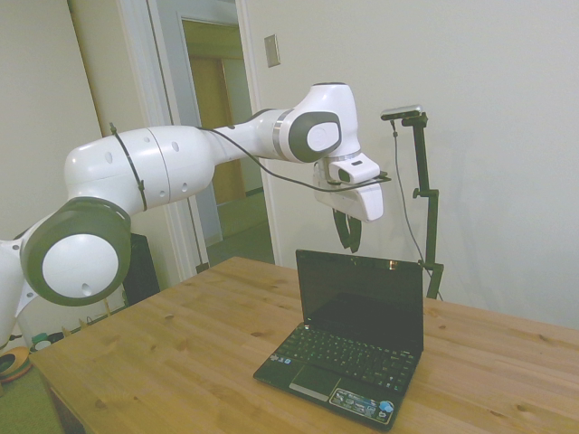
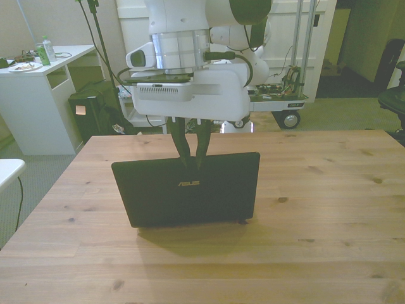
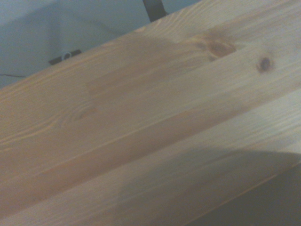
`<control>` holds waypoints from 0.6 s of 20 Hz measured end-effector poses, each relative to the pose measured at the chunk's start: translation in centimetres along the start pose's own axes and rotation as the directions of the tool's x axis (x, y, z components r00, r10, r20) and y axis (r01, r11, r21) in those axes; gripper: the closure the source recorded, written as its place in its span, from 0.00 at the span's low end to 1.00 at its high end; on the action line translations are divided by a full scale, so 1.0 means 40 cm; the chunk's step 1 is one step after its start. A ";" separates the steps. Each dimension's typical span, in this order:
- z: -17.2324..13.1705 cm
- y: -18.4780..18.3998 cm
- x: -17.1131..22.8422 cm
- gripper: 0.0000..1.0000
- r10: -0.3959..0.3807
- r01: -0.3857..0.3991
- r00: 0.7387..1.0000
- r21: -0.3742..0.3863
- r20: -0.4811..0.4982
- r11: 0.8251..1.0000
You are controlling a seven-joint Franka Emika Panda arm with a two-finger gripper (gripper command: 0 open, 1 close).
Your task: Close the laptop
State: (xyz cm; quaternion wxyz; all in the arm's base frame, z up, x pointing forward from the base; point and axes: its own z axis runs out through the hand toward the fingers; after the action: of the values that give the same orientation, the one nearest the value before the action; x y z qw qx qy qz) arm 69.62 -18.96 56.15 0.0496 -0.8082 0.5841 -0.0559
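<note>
Wooden planks of the counter (image 3: pixel 141 122) fill the wrist view, pale pine with dark knots and a soft shadow across one corner.

On this counter (image 2: pixel 329 209) stands the laptop (image 2: pixel 186 188), a small black netbook, open with its lid upright. In the front view its glossy lid back faces the camera, directly below the pincer (image 2: pixel 191 158). In the side view the laptop (image 1: pixel 348 334) shows a dark screen, a black keyboard, a grey touchpad and small stickers along the palm rest, all lying below the pincer (image 1: pixel 348 244) and to the side away from the arm's base.

Dark fingers of the pincer hang down from the white hand of the arm (image 1: pixel 181 167). They sit close together, with only a narrow gap between them, and grasp nothing. Their tips reach the top edge of the lid, near its middle; whether they touch it is not clear.

Behind the pincer in the front view stand a white desk (image 2: pixel 38 95) at the front view's left and a wheeled cart (image 2: pixel 278 101) by the far wall. In the side view a doorway (image 1: pixel 213 108) opens behind the arm.
</note>
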 end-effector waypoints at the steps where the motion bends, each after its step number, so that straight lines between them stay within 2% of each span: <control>1: 0.003 0.010 -0.002 1.00 0.001 -0.001 1.000 -0.014 -0.001 1.000; 12: 0.057 0.145 -0.082 1.00 -0.010 0.010 1.000 -0.154 -0.003 0.988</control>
State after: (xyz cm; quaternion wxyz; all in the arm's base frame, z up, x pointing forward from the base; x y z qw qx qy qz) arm 63.47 -17.61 52.94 -0.0145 -0.8124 0.5828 -0.0122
